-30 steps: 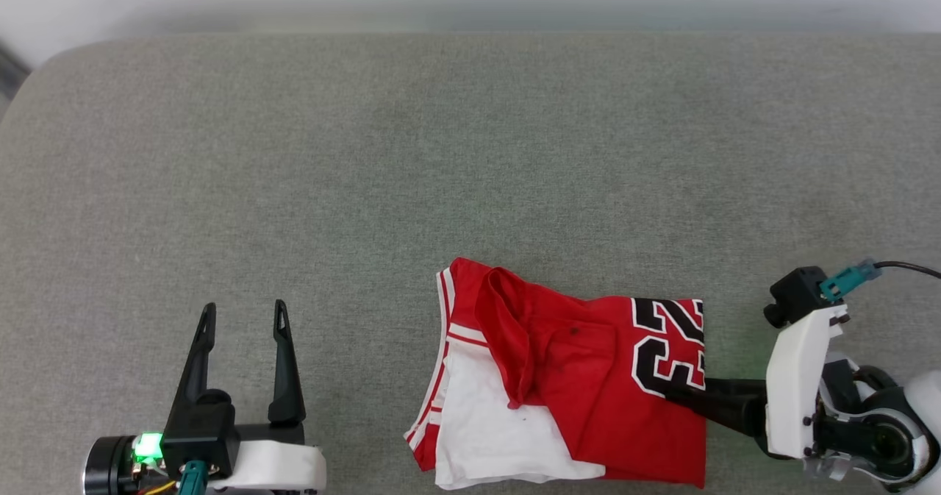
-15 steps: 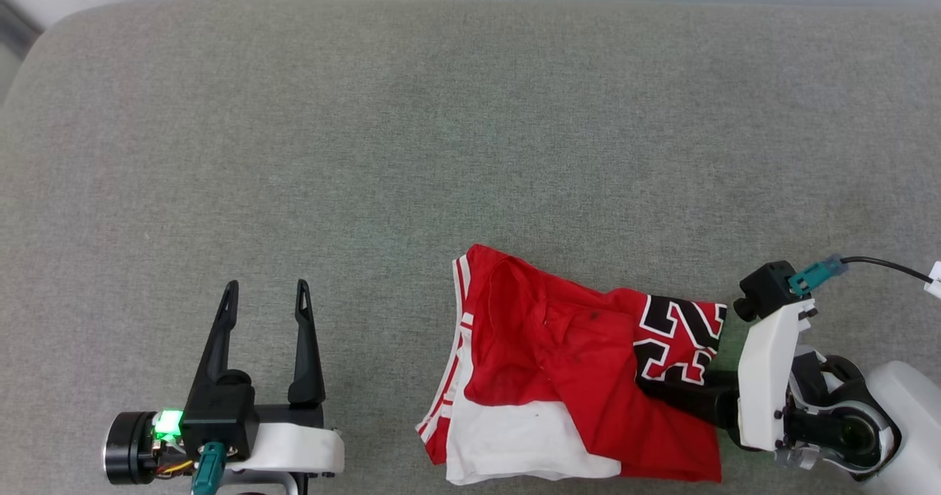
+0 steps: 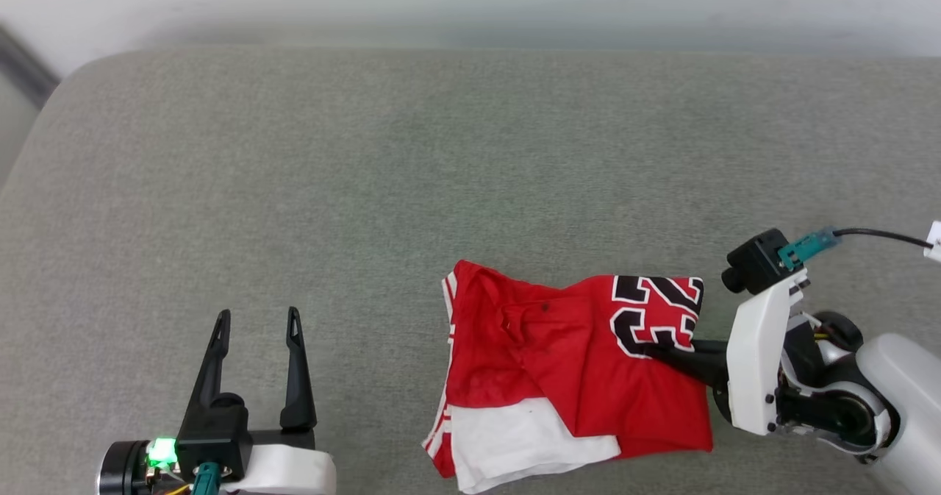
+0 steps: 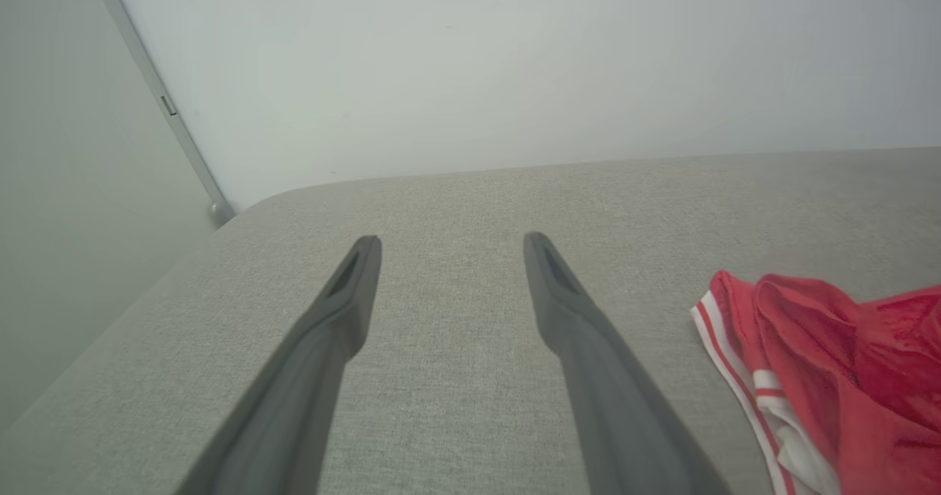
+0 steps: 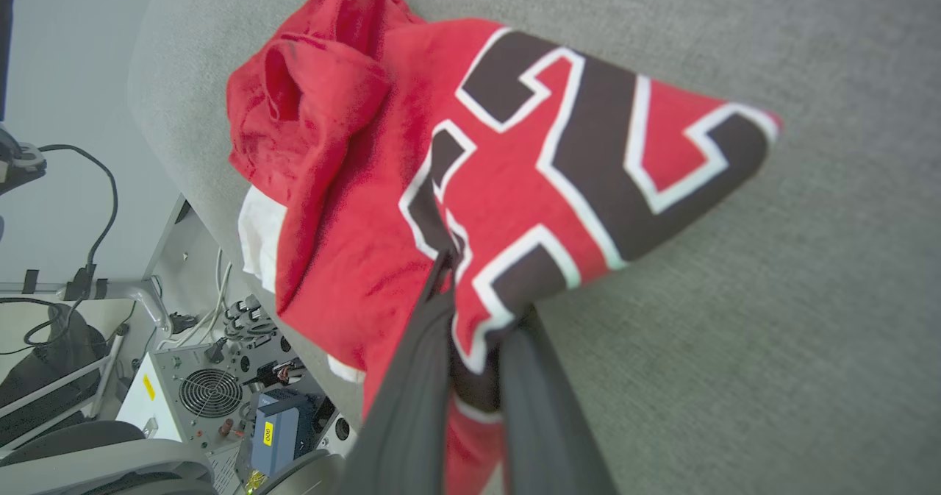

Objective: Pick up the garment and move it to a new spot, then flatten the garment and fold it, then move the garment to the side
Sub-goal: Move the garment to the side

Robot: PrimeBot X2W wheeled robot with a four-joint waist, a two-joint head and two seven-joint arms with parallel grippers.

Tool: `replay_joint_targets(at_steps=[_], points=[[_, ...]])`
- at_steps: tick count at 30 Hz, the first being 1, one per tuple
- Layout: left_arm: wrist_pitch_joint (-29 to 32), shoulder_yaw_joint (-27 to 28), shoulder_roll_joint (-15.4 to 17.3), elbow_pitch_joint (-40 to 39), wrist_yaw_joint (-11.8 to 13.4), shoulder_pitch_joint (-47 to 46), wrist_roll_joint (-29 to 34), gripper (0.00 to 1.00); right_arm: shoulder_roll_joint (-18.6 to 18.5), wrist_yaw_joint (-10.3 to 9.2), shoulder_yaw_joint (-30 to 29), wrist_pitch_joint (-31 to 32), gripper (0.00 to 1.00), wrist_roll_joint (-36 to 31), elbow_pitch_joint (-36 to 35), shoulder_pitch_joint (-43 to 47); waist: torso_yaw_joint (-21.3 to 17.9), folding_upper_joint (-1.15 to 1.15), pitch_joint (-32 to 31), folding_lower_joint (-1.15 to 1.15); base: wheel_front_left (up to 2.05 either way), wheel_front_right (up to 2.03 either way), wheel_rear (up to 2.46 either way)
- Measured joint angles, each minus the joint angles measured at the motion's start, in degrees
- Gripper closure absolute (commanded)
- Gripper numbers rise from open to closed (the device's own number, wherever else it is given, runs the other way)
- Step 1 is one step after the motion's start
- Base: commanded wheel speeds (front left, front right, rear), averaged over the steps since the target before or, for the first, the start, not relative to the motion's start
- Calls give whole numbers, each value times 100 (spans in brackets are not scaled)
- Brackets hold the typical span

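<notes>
– At the near right of the grey woven pad [image 3: 367, 186], the right gripper [image 3: 665, 353] is clamped on the printed edge of the red jersey T-shirt with white sleeves [image 3: 559, 362]. Risk?
– Thin pinch: dragging could slip it or spill the folds. A second ago the shirt lay flat, those jaws apart; now that corner is rumpled. The left gripper [image 3: 256, 318] gapes, empty.

Left gripper [image 3: 256, 313]: two long black tapered fingers, each slotted near the tip (they read matte grey in the wrist view). Black block base with a lit green light [image 3: 162, 451], a teal connector [image 3: 206, 475], a white shell [image 3: 283, 469] and a dark round cuff [image 3: 117, 469].

Right gripper [image 3: 680, 355]: same black fingers on a white plate [image 3: 761, 355] with small dark screws along its edge. Black camera cube [image 3: 751, 263] on top, with a teal plug [image 3: 805, 245] and a thin black cable [image 3: 878, 236]. Pale grey forearm [image 3: 908, 399].
</notes>
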Motion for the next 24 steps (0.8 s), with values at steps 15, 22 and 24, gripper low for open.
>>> replay_joint_targets(at_steps=[15,22,24], points=[[0,235,51,-215,91,125,-15,0,-1306,0,632,90,100,-661,-1319,-1349,-1228,0,1,0,0,0,0],[0,234,185,-301,56,-194,70,0,-1874,1,635,47,100,-1073,-1069,-1806,-1727,0,490,0,0,0,0],[0,209,252,-333,43,-270,97,0,-2020,2,649,-24,100,-1243,-865,-1972,-1822,0,655,0,0,0,0]])
